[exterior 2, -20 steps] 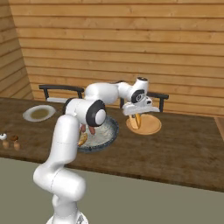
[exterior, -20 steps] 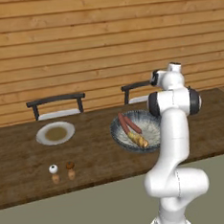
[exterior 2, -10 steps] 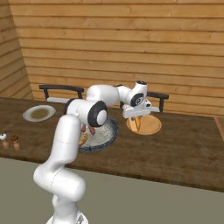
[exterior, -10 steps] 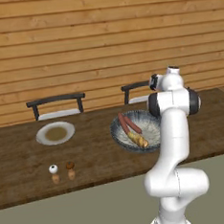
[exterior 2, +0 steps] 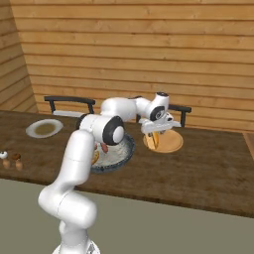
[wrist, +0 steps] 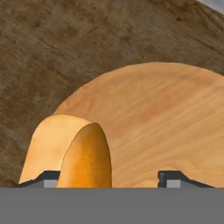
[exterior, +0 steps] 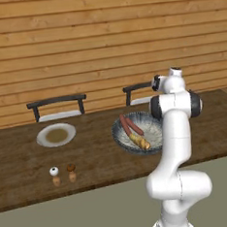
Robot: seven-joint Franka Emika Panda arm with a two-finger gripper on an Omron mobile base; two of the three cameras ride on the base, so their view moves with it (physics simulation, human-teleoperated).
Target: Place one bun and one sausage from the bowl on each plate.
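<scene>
Jaws just spread: gripper (exterior 2: 157,139) went from pinching the bun (wrist: 70,153) to open, bun released over the wooden plate (exterior 2: 171,144). First drop apparently done. Sausages (exterior: 131,125) left in bowl (exterior: 154,141); white plate (exterior: 56,135) unserved.

Two sausages (exterior: 131,125) and a bun (exterior: 139,142) in the bowl (exterior: 154,141) beside the arm (exterior: 175,144).

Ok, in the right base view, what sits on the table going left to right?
Shakers → white plate → bowl → wooden plate, with the gripper and bun over it.
</scene>
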